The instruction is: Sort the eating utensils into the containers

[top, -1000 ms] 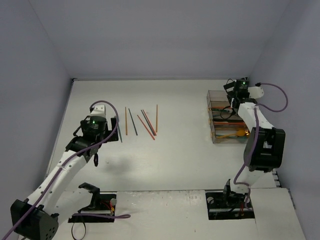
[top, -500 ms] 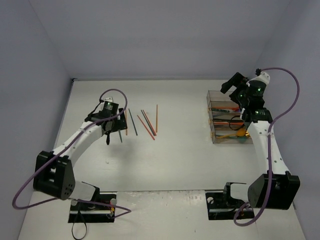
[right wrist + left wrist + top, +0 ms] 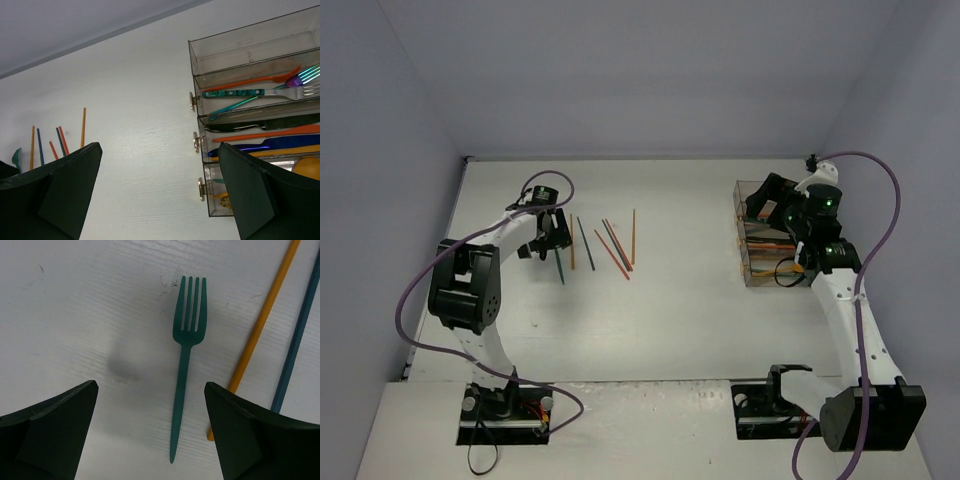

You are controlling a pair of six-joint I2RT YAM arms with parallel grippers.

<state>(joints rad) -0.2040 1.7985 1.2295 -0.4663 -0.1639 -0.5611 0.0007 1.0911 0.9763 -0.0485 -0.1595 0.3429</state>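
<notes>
A teal fork (image 3: 182, 375) lies flat on the white table, tines away, its handle between the open jaws of my left gripper (image 3: 150, 435), which hovers just above it (image 3: 550, 238). An orange chopstick (image 3: 260, 325) and a blue chopstick (image 3: 297, 335) lie to its right. Several more chopsticks (image 3: 615, 248) lie loose at centre-left. The four joined clear containers (image 3: 748, 262) stand at the right and hold forks (image 3: 250, 92), knives (image 3: 260, 135) and a yellow spoon (image 3: 306, 165); the far bin (image 3: 240, 45) looks empty. My right gripper (image 3: 157, 195) is open and empty, above the far part of the containers.
Purple walls close in the table on the left, back and right. The right arm's purple cable (image 3: 890, 200) loops beside the containers. Metal clasps (image 3: 192, 100) join the bins on their left side.
</notes>
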